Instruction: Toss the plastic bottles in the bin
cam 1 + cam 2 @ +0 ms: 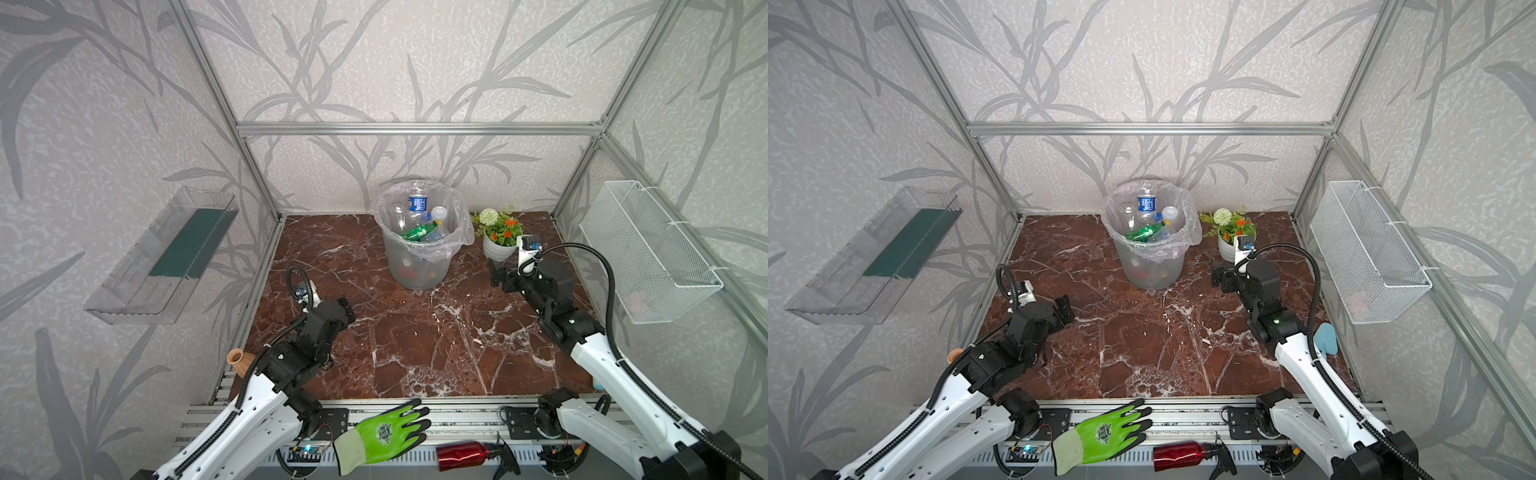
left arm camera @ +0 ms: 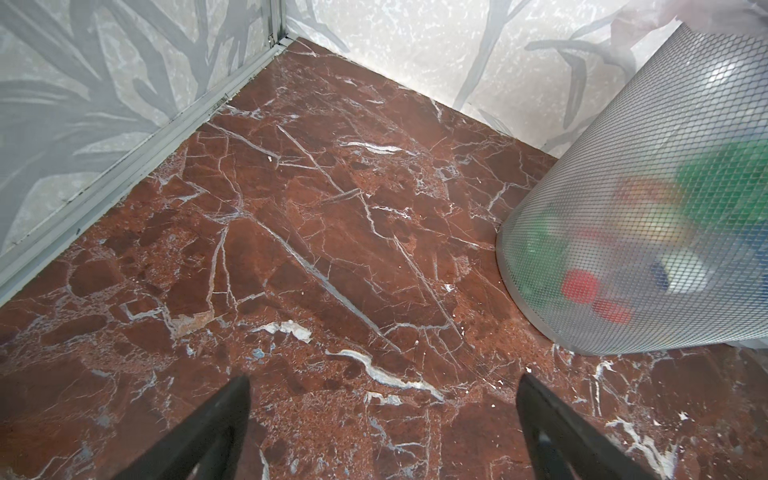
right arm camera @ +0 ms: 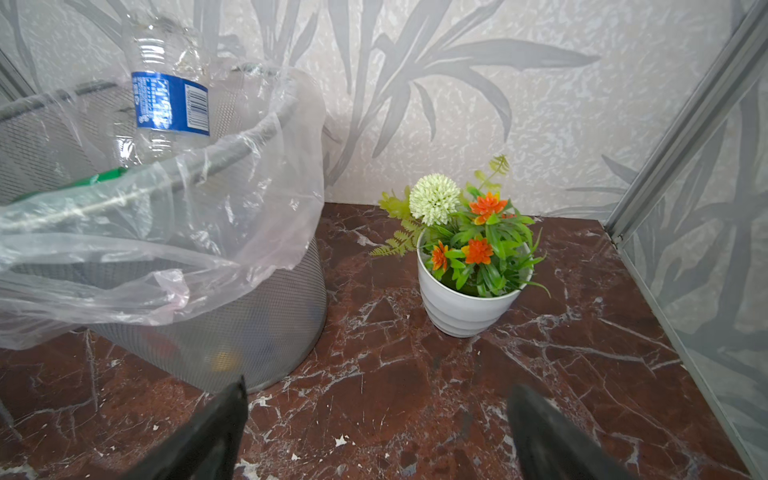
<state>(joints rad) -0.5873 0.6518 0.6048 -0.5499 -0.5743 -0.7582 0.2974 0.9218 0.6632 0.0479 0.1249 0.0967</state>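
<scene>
The plastic bottles [image 1: 417, 204] lie piled inside the bin [image 1: 415, 274] at twelve o'clock on the table [image 1: 415, 353]. Both the left pincer [image 2: 382, 382] at nine o'clock and the right pincer [image 3: 376, 390] at two o'clock gape wide, empty.

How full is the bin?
Nearly full: plastic bottles reach the rim of the bin, and a blue-labelled bottle sticks out above it.

the bin [image 1: 417, 272], a round grey mesh wastebasket lined with a clear bag, stands upright at the back middle of the worktop [image 1: 395, 340]. plastic bottles [image 1: 438, 237] fill it: a clear blue-labelled bottle [image 1: 417, 203] pokes above the rim, a green bottle [image 1: 417, 232] lies tilted across the pile, and red caps [image 2: 579, 284] show low through the mesh.
</scene>
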